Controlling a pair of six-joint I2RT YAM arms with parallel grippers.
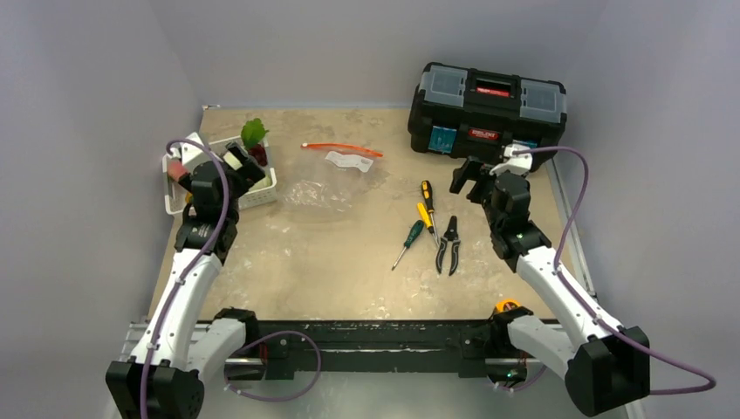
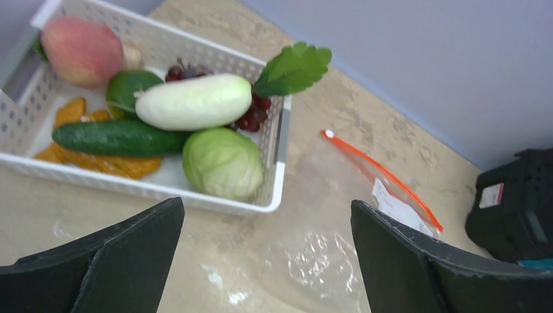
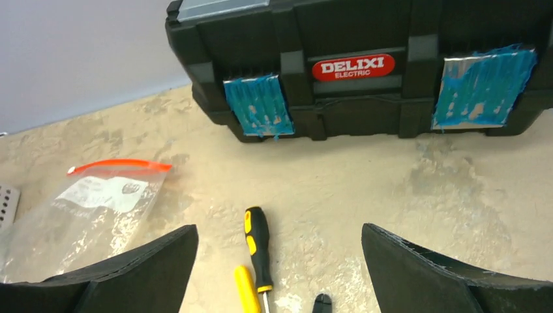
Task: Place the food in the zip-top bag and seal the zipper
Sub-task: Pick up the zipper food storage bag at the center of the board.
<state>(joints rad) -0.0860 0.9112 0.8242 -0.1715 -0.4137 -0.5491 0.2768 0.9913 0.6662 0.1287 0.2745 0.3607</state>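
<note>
Your left gripper [image 2: 266,222] hangs wide and empty just before the white basket [image 2: 130,184]; the right gripper [image 3: 280,238] is equally wide. The cabbage [image 2: 222,163], nearest, looks light, round and likely slippery: take it across its middle. The zip-top bag [image 2: 319,255] lies limp just beside the basket.

zipper [image 2: 383,175]: orange-red | cucumber [image 2: 117,137]: dark green | basket [image 2: 130,184]: white, slotted | toolbox [image 3: 352,32]: black
</note>
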